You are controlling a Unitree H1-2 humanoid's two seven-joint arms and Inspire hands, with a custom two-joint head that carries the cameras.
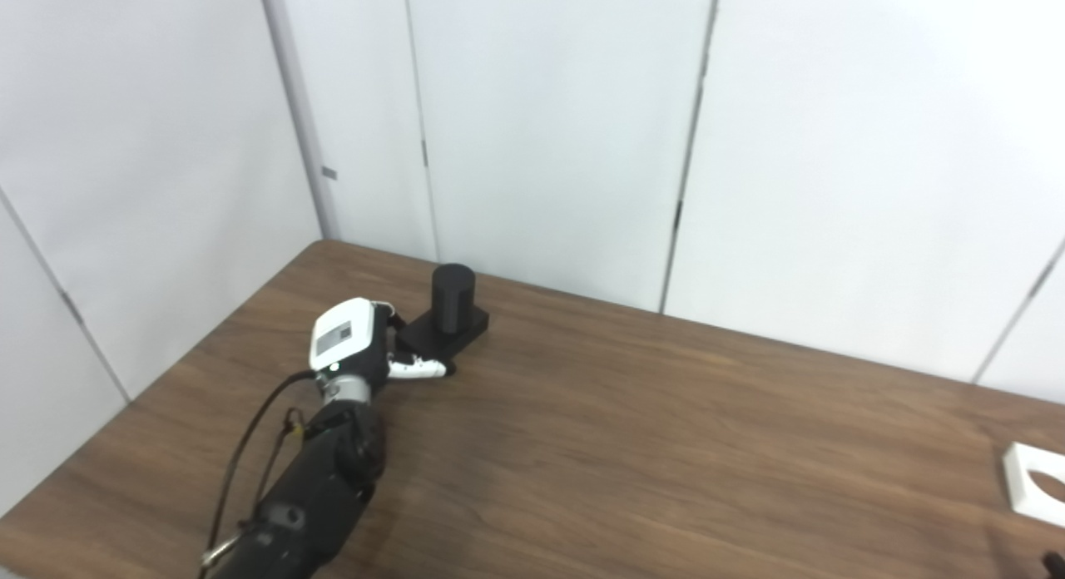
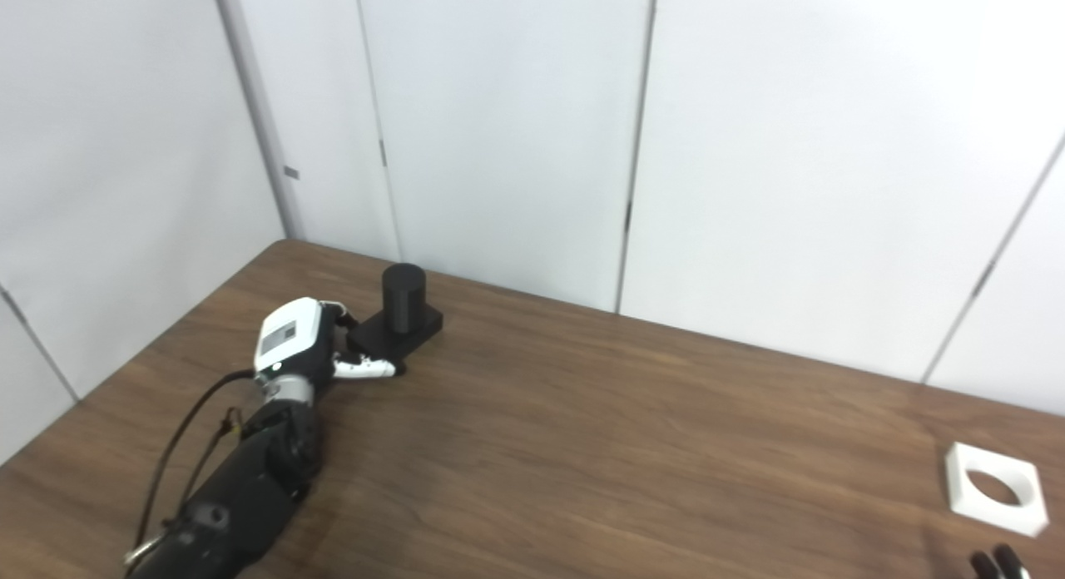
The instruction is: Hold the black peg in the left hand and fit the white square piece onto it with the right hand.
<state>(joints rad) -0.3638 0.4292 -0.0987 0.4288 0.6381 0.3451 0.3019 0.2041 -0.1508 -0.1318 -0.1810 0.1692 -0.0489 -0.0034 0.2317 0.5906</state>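
The black peg (image 1: 453, 292), a short cylinder on a square black base, stands upright at the back left of the wooden table (image 1: 666, 446). My left hand (image 1: 358, 342) is at the base's left front corner, with its thumb along the front edge and its fingers against the left side, closing on the base. The peg rests on the table. The white square piece (image 2: 994, 487) with a round hole lies flat at the far right. Only dark fingertips of my right hand (image 2: 994, 562) show at the bottom right, just in front of the white piece and apart from it.
White wall panels (image 1: 541, 130) run close behind the table's back edge, a little beyond the peg. The table's left edge slants down to the left of my left arm. Bare wood lies between the peg and the white piece.
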